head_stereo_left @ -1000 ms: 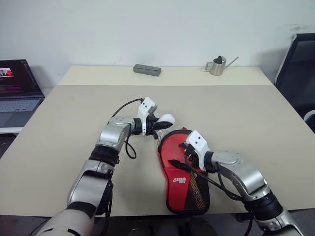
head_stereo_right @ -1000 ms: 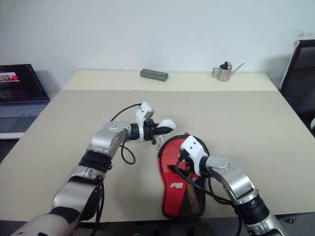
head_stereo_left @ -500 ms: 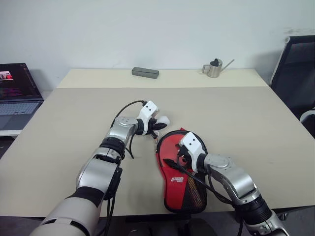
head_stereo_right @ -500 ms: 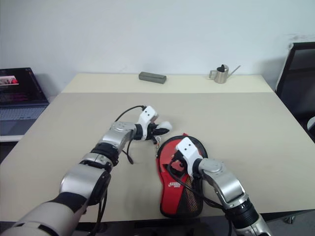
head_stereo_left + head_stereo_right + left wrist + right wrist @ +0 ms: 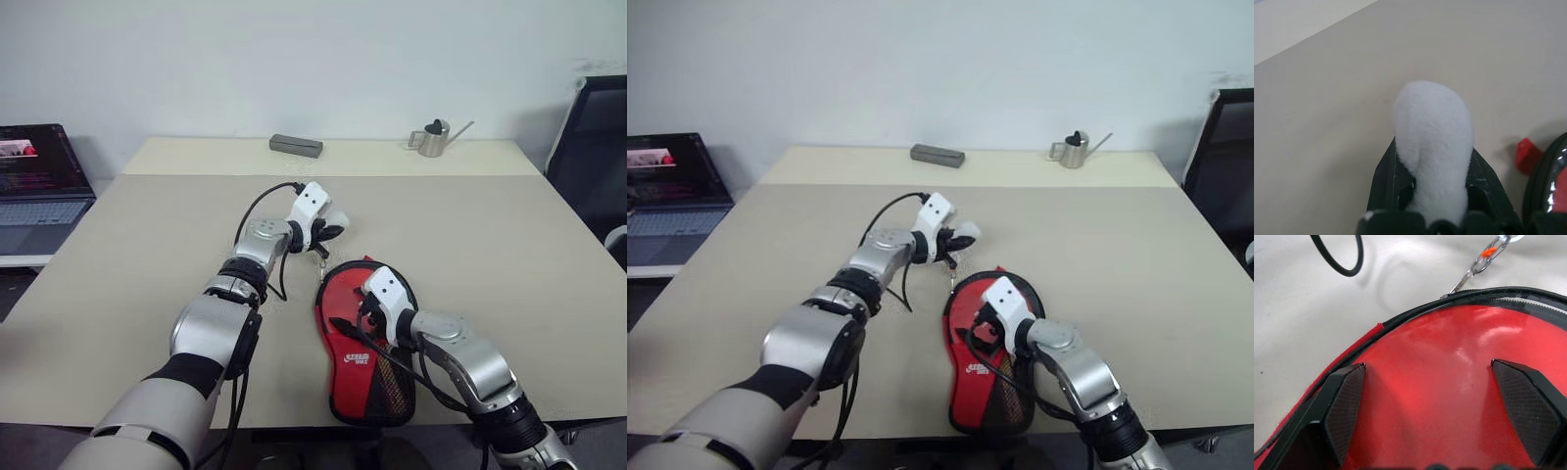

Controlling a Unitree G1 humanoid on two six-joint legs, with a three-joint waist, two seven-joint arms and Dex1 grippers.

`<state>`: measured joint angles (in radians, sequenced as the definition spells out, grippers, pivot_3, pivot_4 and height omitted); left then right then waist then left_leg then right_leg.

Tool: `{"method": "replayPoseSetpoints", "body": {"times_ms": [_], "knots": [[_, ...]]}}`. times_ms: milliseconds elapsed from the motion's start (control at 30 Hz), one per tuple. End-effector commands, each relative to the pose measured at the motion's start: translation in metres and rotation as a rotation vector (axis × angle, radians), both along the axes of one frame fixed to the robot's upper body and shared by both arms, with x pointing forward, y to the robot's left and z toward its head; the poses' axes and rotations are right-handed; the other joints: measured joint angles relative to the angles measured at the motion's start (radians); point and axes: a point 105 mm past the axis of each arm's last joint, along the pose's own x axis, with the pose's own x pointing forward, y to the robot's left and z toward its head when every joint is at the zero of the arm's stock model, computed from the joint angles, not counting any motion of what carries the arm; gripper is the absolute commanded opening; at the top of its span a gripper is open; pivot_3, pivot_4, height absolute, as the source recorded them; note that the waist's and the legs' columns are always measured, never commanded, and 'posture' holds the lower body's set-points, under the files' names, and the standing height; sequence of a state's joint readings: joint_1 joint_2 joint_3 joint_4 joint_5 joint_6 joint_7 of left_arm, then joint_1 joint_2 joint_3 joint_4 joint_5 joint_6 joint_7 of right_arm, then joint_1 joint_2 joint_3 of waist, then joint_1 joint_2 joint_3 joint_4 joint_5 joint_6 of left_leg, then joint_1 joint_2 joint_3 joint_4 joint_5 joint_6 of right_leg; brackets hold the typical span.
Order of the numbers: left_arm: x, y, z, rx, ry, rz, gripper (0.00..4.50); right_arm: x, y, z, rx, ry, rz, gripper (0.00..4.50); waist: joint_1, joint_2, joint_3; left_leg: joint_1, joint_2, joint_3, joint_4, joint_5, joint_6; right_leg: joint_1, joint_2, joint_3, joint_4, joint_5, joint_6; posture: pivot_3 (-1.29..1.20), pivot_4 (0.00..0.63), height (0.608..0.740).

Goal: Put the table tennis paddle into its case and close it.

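Note:
The case (image 5: 367,357) lies flat near the table's front edge, red side up, with its mesh end toward me and its round end away. My right gripper (image 5: 1427,396) is open, both pads pressed on the glossy red round end. The zip (image 5: 1508,296) runs along the rim just beyond them. My left gripper (image 5: 328,227) hovers just past the round end, shut on a white fluffy tuft (image 5: 1434,127). A small metal chain (image 5: 1476,267) hangs from the tuft to the zip. The paddle is hidden; I cannot tell whether the glossy red is its face behind a clear panel.
A grey box (image 5: 296,146) and a metal watering can (image 5: 431,137) stand at the table's far edge. A laptop (image 5: 39,181) sits on a side surface to the left. A black chair (image 5: 593,137) stands at the right. The left arm's black cable (image 5: 269,196) loops above the table.
My left gripper has moved farther from me and slightly right, carrying the white tuft past the case's round end. The right gripper has stayed on the case.

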<state>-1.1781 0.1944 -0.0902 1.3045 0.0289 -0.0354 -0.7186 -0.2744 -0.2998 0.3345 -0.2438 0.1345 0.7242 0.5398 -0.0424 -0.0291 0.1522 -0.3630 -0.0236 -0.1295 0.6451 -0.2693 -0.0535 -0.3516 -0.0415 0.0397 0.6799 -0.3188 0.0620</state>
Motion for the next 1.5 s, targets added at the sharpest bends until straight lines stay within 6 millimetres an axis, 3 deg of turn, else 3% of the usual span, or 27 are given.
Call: {"method": "replayPoseSetpoints", "body": {"times_ms": [33,467,933,1500], "knots": [[0.007,-0.009,0.02,0.027,-0.094,0.012,0.47,-0.025,-0.029,-0.064,-0.126,0.269,-0.077,4.5,0.009,0.0,0.0,0.0,0.0,0.0,0.0,0.0,0.0,0.0,0.0,0.0,0.0,0.0,0.0,0.0,0.15,0.74],[0.008,-0.037,0.009,0.099,-0.145,0.074,0.47,-0.051,-0.035,-0.061,-0.114,0.305,-0.139,4.5,0.015,0.0,0.0,-0.002,-0.002,0.0,-0.001,0.0,0.0,0.0,-0.002,-0.001,-0.003,-0.001,0.002,0.0,0.15,0.74],[0.008,-0.079,0.046,0.106,-0.308,0.073,0.47,-0.065,-0.034,-0.056,-0.079,0.324,-0.21,4.5,0.017,-0.001,0.001,-0.003,-0.002,0.0,-0.002,0.0,-0.001,0.0,-0.003,-0.002,-0.005,-0.002,0.003,0.0,0.15,0.74],[-0.024,-0.148,0.043,0.139,-0.384,-0.117,0.47,-0.075,-0.028,-0.055,-0.064,0.333,-0.24,4.5,0.018,-0.002,0.002,-0.004,-0.011,-0.001,-0.006,-0.001,-0.001,0.0,-0.012,-0.003,-0.007,-0.005,0.008,0.0,0.15,0.74]]}}
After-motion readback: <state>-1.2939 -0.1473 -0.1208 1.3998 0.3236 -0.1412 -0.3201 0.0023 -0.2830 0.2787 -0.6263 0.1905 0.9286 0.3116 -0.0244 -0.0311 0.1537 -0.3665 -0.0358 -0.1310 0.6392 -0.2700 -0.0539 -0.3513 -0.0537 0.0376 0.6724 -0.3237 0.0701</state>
